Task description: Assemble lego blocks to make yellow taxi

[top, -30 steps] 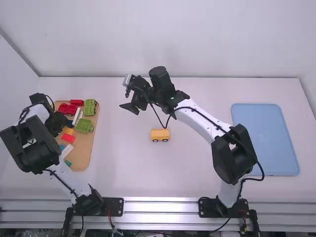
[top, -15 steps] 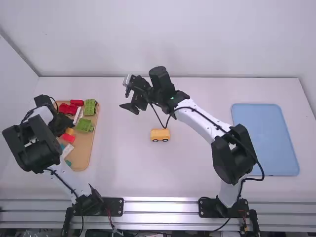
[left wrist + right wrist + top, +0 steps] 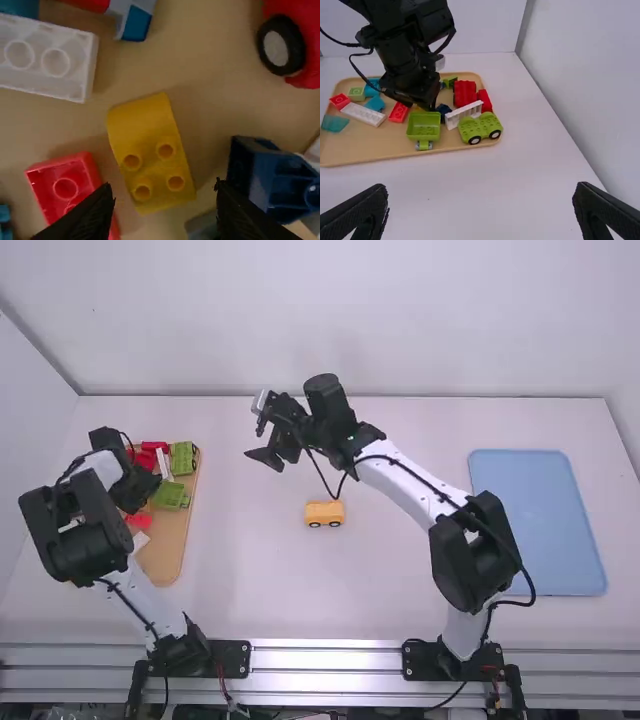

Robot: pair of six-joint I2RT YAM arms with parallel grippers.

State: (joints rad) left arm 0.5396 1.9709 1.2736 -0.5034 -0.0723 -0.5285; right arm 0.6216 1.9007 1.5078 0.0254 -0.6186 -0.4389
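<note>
My left gripper (image 3: 138,490) is over the wooden tray at the far left. In the left wrist view a yellow block (image 3: 150,150) with a sloped end and several studs lies flat on the tray; the left gripper (image 3: 162,212) is open above its studded end, fingers on either side. On the middle of the table stands a yellow car body with dark wheels (image 3: 324,514). The right gripper (image 3: 258,432) hangs over the table behind the car; in the right wrist view the right gripper (image 3: 480,202) is wide open with nothing between its fingers.
The wooden tray (image 3: 177,545) also holds green pieces (image 3: 171,495), red blocks (image 3: 75,187), a white block (image 3: 45,57) and a dark blue piece (image 3: 272,177), which lies close beside the left gripper's finger. A blue tray (image 3: 540,525) is at the right.
The left gripper has shifted right over the tray and now covers the spot where the yellow block showed in the high view. The right arm has stayed nearly still; the car has not moved.
</note>
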